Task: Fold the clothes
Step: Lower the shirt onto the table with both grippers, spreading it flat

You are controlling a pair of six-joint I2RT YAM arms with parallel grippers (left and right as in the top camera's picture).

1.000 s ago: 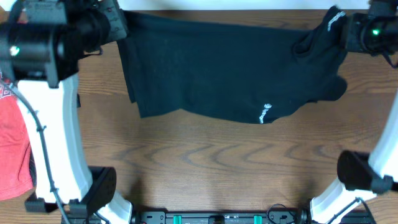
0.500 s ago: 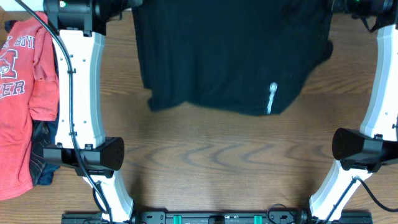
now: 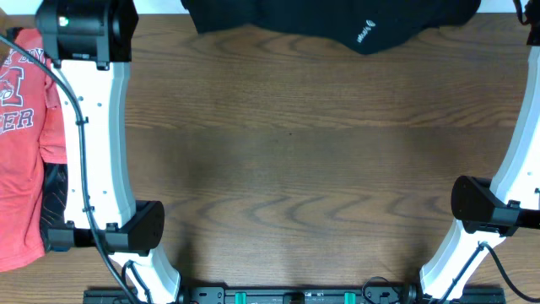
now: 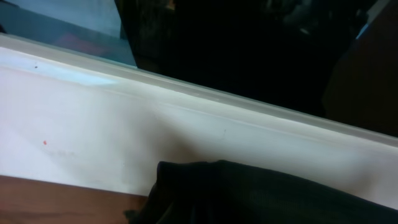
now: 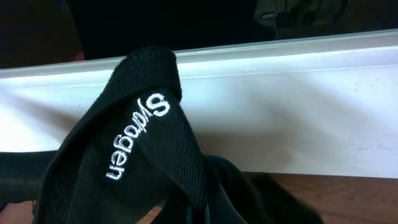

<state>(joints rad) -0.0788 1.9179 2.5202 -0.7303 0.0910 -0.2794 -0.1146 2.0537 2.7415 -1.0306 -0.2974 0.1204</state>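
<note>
The black shirt [image 3: 321, 19] hangs in the air between my grippers, high above the table, mostly cut off by the top of the overhead view, with a small white logo [image 3: 364, 34] showing. Both grippers are beyond that top edge. In the left wrist view black fabric [image 4: 261, 196] fills the jaw area and hides the fingers. In the right wrist view my right gripper [image 5: 196, 216] is shut on a fold of the shirt [image 5: 143, 143] with white lettering, which drapes over it. The orange-red tee [image 3: 21, 169] lies at far left on the navy garment [image 3: 55, 198].
My left arm [image 3: 89, 127] stretches up the left side and my right arm [image 3: 519, 143] up the right edge. A white ledge [image 4: 93, 118] runs along the table's far edge and also shows in the right wrist view [image 5: 280, 112]. Bare wood table [image 3: 295, 169] spans the middle.
Both arms have reached further away, lifting the black shirt higher and away through the air. It now shows only as a strip at the top. The tee and navy garment have not moved.
</note>
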